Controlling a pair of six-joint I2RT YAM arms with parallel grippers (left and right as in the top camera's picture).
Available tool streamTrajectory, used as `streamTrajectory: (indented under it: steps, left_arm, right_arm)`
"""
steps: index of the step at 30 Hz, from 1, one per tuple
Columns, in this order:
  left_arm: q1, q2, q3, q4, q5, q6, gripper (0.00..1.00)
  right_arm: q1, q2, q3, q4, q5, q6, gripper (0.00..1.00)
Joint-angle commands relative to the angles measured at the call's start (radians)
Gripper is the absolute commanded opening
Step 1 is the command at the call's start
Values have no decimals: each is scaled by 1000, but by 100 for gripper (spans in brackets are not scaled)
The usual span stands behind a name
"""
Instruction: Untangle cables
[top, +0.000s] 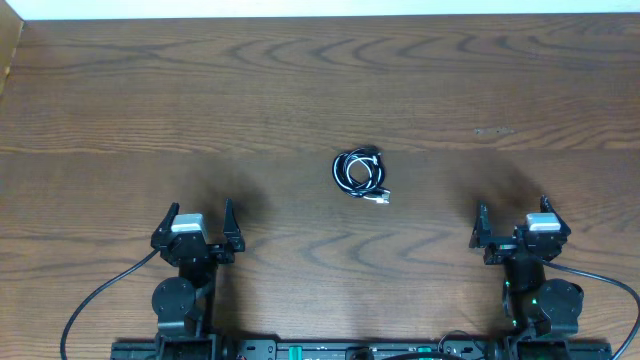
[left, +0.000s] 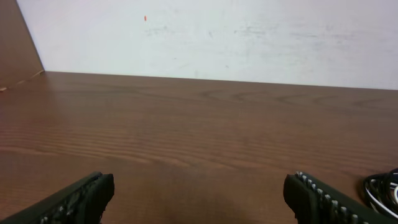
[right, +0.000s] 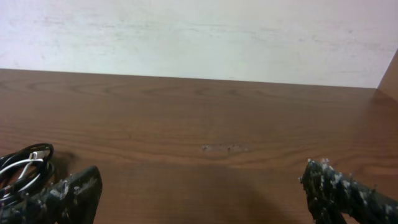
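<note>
Cables (top: 361, 173) sit in one small bundle near the middle of the counter (top: 150, 90), black loops coiled with a white strand, a pale plug end poking out at the bundle's near right side. Your left hand (top: 199, 212) is at the near edge, well apart from the bundle, its jaws spread wide and holding nothing. Your right hand (top: 512, 210) is at the near edge on the other side, jaws wide and empty too. The bundle lies between the two hands and farther out. Each wrist view catches only its edge beside one finger.
</note>
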Motion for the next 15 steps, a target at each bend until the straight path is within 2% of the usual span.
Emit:
streamTrajectory:
  steps: [1,15]
  left_arm:
    - [-4,0,-14,-43,-38,10,93]
    - [-4,0,-14,-43,-38,10,93]
  right_arm:
    - [-8,-3,-2,-5,11,-9,99]
    - [-8,-3,-2,-5,11,-9,99]
